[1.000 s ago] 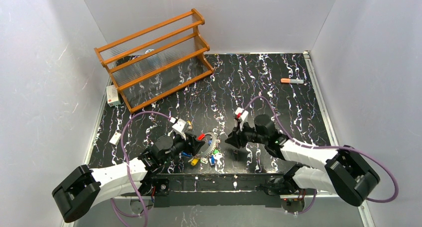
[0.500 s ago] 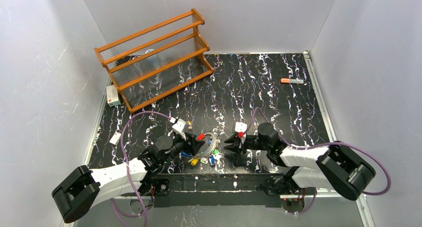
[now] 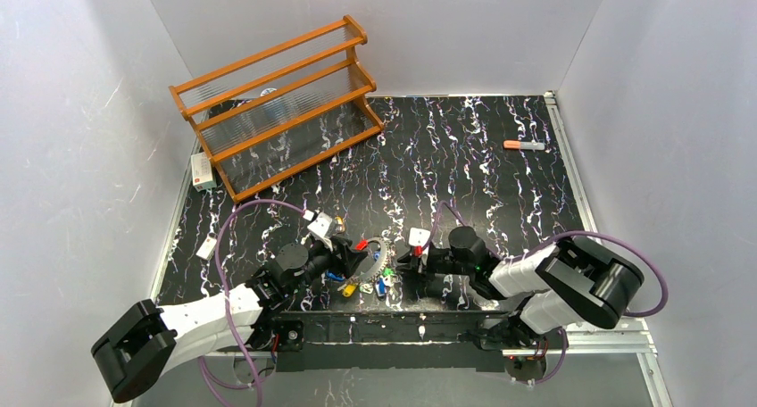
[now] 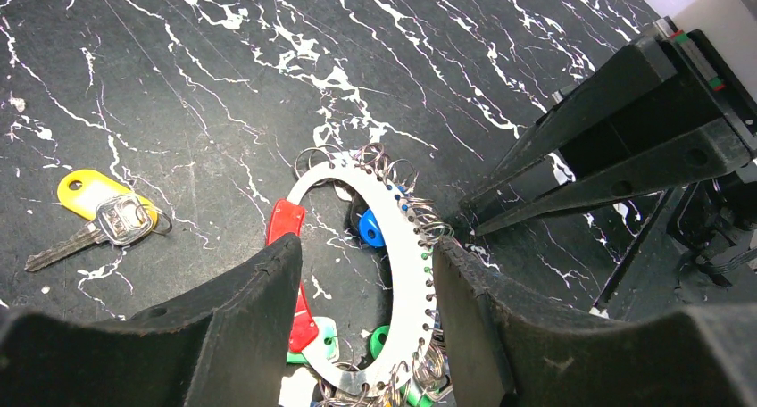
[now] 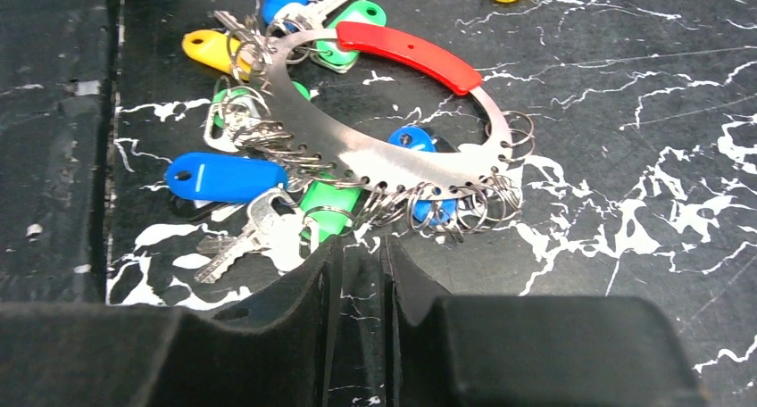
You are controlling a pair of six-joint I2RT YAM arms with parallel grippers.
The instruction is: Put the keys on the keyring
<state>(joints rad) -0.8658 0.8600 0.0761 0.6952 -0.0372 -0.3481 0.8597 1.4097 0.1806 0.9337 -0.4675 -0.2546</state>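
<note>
The keyring (image 4: pixel 403 273) is a flat metal ring with a red arc (image 5: pixel 406 52) and many small split rings. It lies on the black marbled table near the front edge (image 3: pixel 381 255). Blue (image 5: pixel 223 177), green (image 5: pixel 332 203) and yellow (image 5: pixel 211 48) tagged keys hang around it. One yellow-tagged key (image 4: pixel 100 209) lies loose beside it (image 3: pixel 348 289). My left gripper (image 4: pixel 364 246) is open, its jaws hovering above the ring's left side. My right gripper (image 5: pixel 363 245) is shut to a narrow slit and empty. Its tips rest on the table at the ring's edge (image 3: pixel 403 261).
A wooden three-tier rack (image 3: pixel 277 103) stands at the back left. An orange-capped marker (image 3: pixel 524 145) lies at the far right. A small white box (image 3: pixel 203 170) sits by the left edge. The black base rail (image 3: pixel 393 322) runs just in front of the ring.
My right gripper has moved left and down to the keyring's right edge. My left gripper and the ring have stayed put.
</note>
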